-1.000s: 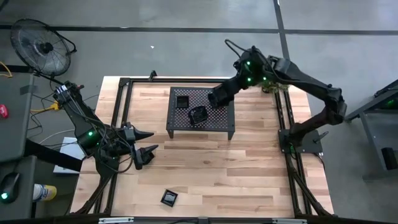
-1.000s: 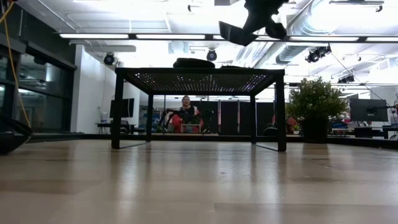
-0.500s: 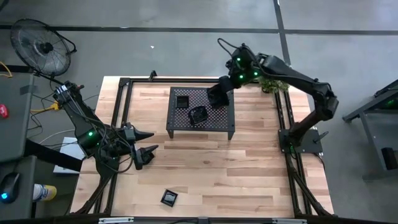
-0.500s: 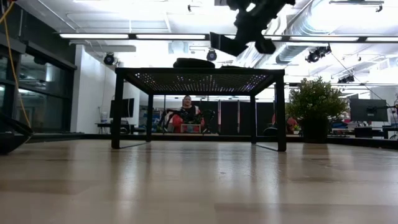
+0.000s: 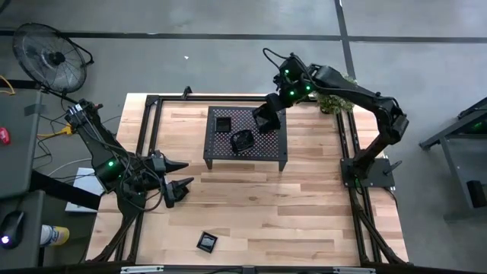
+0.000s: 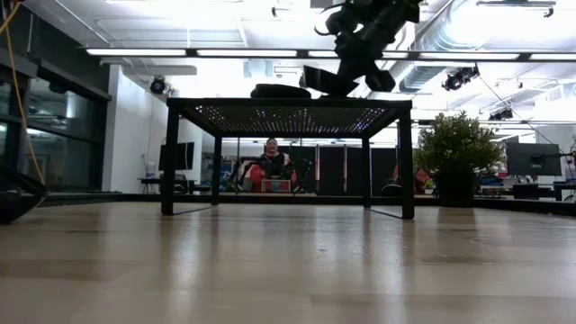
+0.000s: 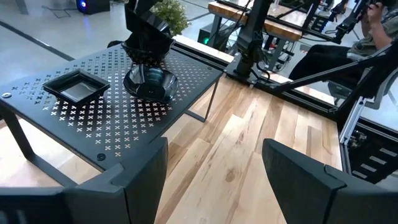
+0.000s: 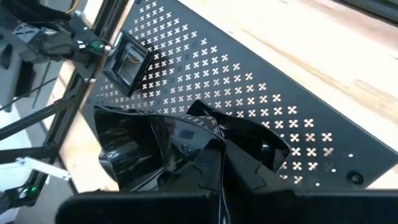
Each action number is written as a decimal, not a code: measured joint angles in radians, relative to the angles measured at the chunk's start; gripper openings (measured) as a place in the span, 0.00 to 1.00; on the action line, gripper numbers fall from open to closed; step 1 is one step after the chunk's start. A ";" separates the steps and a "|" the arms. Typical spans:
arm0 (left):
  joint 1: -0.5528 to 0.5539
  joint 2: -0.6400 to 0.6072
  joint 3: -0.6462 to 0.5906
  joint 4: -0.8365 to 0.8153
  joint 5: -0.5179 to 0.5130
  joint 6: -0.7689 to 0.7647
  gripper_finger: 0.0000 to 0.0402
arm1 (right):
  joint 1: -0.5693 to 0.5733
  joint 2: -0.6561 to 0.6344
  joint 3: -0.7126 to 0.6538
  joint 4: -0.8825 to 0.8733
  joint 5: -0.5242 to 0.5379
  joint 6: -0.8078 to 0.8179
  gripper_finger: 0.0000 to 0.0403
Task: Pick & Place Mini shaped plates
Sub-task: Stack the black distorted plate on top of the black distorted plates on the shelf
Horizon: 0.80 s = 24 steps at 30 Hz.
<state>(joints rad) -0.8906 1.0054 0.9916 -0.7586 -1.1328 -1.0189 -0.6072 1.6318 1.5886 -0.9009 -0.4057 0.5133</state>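
My right gripper (image 5: 263, 119) hovers over the black mesh rack (image 5: 272, 149), shut on a glossy black mini shaped plate (image 8: 146, 149). In the low view this plate (image 6: 322, 83) hangs just above the rack top (image 6: 288, 115). Two plates rest flat on the rack, a square one (image 5: 223, 124) and a rounded one (image 5: 242, 141). Another square plate (image 5: 206, 242) lies on the table near its near edge. My left gripper (image 5: 181, 174) waits open at the table's left side, high over the wood. My right gripper pinches the plate by its rim (image 8: 205, 140) between the two fingers. It comes slanting down from the table's far right. The plate is lifted clear of the rack, tilted, and sticks out from the fingertips toward the table's left.
The rack stands on thin legs on the table's far half. Black frame rails (image 5: 149, 137) run along the left and right edges. Bare wood lies between the rack and the near edge. A person sits in the room behind the table (image 6: 270, 157).
My right gripper has carried the plate toward the table's left and down, from well above the rack's right end to just over the rack top. It has stayed shut on the plate. The plates on the rack have not moved.
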 joint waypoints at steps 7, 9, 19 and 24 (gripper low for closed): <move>0.000 0.000 0.000 0.000 0.001 -0.008 0.64 | -0.022 0.001 0.017 -0.002 -0.048 -0.021 0.00; 0.000 0.000 0.000 0.000 0.001 -0.008 0.64 | -0.022 0.001 0.040 -0.001 -0.047 -0.024 0.00; 0.000 0.000 0.000 -0.003 0.001 -0.010 0.64 | -0.022 0.027 0.120 -0.166 -0.030 -0.067 0.00; 0.000 0.000 0.000 -0.003 0.001 -0.010 0.64 | -0.021 0.032 0.120 -0.175 -0.021 -0.046 0.00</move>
<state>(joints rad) -0.8906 1.0054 0.9918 -0.7620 -1.1323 -1.0286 -0.6285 1.6642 1.7084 -1.0758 -0.4265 0.4676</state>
